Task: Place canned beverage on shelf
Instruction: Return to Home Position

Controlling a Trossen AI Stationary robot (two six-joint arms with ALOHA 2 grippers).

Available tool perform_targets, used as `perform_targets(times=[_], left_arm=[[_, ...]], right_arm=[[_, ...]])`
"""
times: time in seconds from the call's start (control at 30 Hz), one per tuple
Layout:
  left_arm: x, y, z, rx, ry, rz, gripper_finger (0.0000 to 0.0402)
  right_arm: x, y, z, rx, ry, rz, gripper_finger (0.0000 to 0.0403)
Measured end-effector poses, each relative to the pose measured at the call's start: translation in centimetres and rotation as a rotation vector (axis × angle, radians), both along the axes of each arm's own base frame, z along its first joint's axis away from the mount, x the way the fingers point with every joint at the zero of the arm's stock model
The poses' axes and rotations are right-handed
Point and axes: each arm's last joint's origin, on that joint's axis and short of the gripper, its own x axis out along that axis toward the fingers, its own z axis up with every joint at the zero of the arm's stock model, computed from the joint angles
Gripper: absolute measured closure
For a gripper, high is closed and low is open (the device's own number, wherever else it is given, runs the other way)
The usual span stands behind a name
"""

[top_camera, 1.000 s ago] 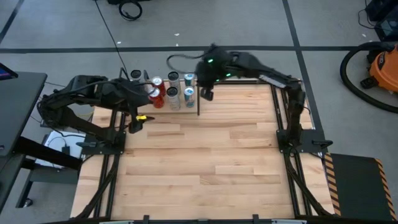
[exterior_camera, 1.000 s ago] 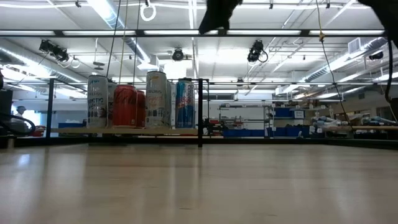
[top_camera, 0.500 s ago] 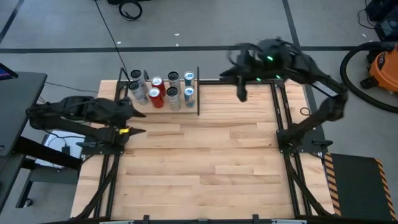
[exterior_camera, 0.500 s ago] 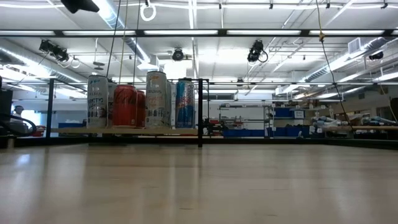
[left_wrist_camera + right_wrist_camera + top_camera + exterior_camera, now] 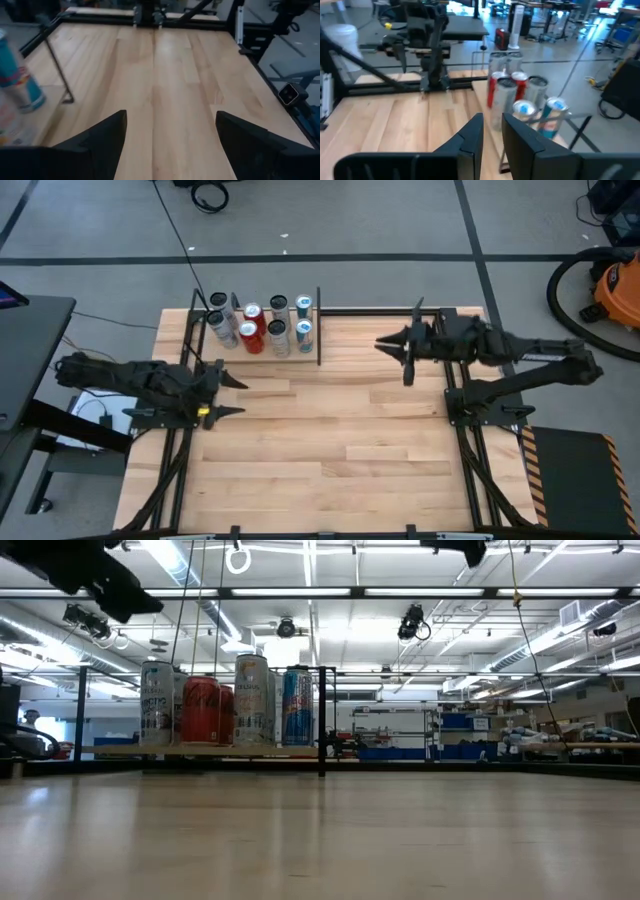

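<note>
Eight cans (image 5: 277, 330), approx., upright on shelf (image 5: 200, 751).

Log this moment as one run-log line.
phase: return home | left gripper: over table left side, jaws open, empty | right gripper: over right side, jaws slightly apart, empty | cans: upright on shelf

Both arms are matte black, built of chunky jointed segments. The left arm (image 5: 130, 375) carries a small yellow mark (image 5: 203, 410) near its fingers (image 5: 95, 145), which are broad, flat black wedges. The right arm (image 5: 510, 348) has matching ones.
</note>
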Motion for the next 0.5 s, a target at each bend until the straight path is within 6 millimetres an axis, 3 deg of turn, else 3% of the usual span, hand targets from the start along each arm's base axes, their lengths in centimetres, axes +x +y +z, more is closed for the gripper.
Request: perform_targets(times=[0.33,0.5], left_arm=[[1.1,-1.0,-6.8,0.056,-0.067,-0.087,0.0095],[0.8,-0.9,-9.0,0.046,-0.016,-0.081,0.0095]], right_arm=[[-0.8,0.6,-11.3,0.039,-0.040,0.048,0.0323],[-1.5,0.7,-15.1,0.041,-0.065,0.072,0.0323]])
